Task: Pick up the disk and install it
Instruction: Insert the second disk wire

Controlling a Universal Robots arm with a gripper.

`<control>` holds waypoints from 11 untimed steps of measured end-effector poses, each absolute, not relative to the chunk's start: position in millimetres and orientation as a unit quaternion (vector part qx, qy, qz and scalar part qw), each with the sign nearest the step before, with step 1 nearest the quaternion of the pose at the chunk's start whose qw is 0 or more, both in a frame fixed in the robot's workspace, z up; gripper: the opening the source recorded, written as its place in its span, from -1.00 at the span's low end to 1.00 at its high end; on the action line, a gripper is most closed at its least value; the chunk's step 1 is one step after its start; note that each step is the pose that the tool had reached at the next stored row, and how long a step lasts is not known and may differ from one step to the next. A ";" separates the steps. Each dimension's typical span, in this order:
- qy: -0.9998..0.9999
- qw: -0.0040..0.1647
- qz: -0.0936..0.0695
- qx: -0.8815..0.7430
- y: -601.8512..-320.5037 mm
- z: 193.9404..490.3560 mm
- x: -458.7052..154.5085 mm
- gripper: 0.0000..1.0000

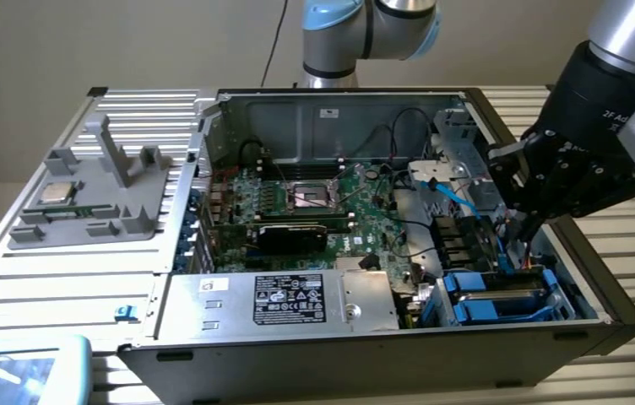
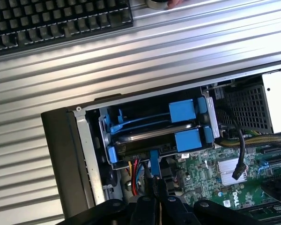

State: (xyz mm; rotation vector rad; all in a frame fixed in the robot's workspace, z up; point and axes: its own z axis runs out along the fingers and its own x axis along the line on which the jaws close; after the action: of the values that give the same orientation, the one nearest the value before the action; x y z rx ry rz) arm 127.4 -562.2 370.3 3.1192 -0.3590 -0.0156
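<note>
Reaching down, pincer [image 1: 517, 253] closed above disk [image 2: 150, 140]

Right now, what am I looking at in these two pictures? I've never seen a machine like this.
It is a robot arm working over an open computer case on a ribbed metal table. One picture is taken from a camera beside the table, the other from a camera on the arm's wrist, looking down. The arm's black hand is shut on a thin blue cable just above the blue-framed silver disk, which sits in its bay. A grey plastic stand holds a small square silver chip.
</note>
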 end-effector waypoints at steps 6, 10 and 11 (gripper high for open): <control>-0.105 0.001 -0.005 0.994 -562.2 370.3 127.5 -0.79; -0.105 0.001 -0.005 0.994 -562.2 370.3 127.5 -0.79; -0.105 0.001 -0.005 0.994 -562.2 370.3 127.5 -0.79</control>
State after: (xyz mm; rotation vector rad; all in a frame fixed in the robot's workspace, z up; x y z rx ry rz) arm 127.5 -562.2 370.3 3.1220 -0.3303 -0.0143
